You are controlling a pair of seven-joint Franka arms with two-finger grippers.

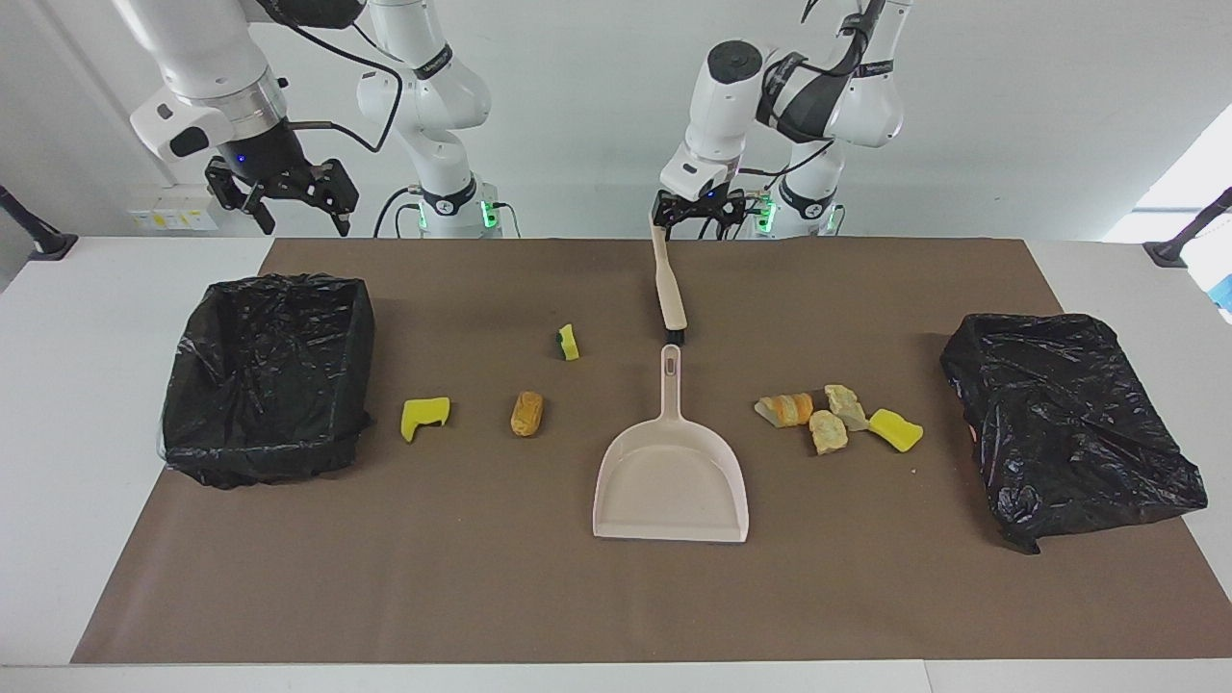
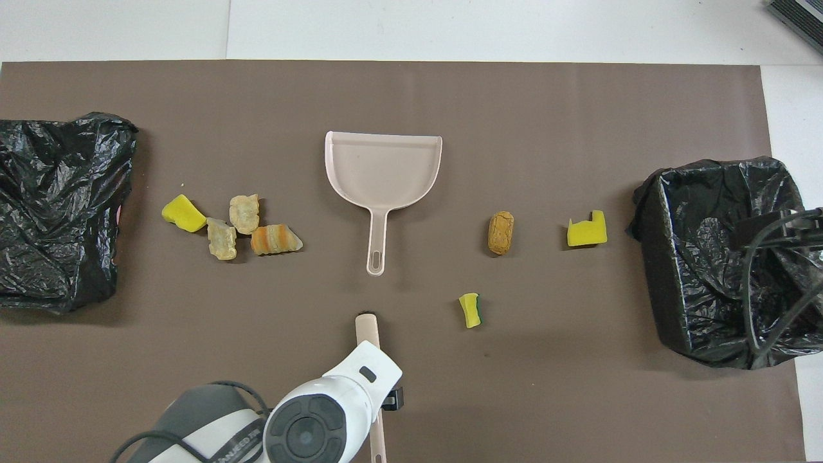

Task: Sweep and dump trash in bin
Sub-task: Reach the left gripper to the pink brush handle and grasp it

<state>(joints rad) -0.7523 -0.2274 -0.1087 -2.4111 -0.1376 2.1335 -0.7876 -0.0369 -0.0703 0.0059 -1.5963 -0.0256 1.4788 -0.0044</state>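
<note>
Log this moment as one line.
left gripper: open, over brush handle | right gripper: open, waiting | trash: unswept | dustpan: empty

Beige dustpan (image 1: 671,481), brown mat (image 1: 481,577), black bin liners (image 1: 265,375).

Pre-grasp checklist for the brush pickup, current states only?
1. Left gripper over the brush handle's end: ok.
2. Left gripper open: ok.
3. Contact with handle: cannot tell.
4. Right gripper waiting open, raised near the open bin: ok.
5. Dustpan untouched, holding no trash: ok.
6. Trash all on the mat: four-piece cluster, three singles nearer the open bin: ok.
</note>
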